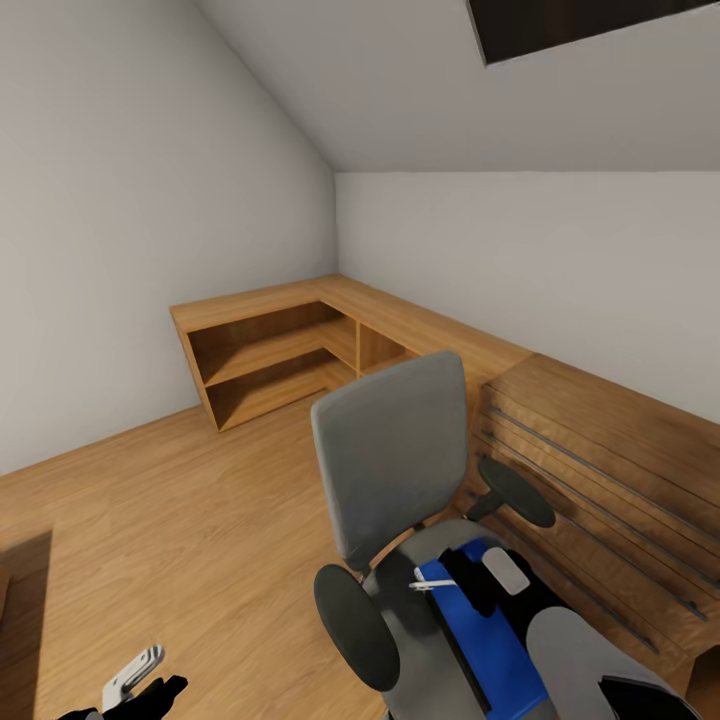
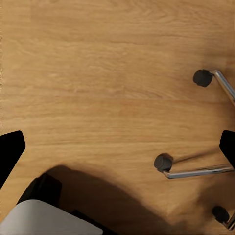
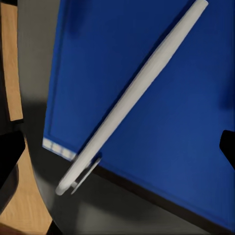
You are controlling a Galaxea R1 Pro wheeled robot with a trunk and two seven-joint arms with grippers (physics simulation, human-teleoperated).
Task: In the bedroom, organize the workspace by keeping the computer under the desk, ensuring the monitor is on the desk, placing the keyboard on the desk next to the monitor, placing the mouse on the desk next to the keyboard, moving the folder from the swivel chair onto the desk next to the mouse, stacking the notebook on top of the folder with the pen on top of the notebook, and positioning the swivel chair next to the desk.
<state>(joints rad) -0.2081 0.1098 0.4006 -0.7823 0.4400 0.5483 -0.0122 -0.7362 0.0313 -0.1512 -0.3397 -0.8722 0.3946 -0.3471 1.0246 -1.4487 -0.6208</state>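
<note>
The right end effector hangs over the swivel chair seat, fingers apart, above the pen lying on the folder. The left end effector, apart, hovers over the wooden floor near the chair's castors.

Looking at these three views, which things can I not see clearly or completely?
- The folder on the swivel chair: head view, its far part partly hidden by the right arm.
- The pen: head view, too small; clear in the right wrist view.
- Right pincer: fingertips cut off by both edges.
- Chair castors: left wrist view, base cut off by the edge.
</note>
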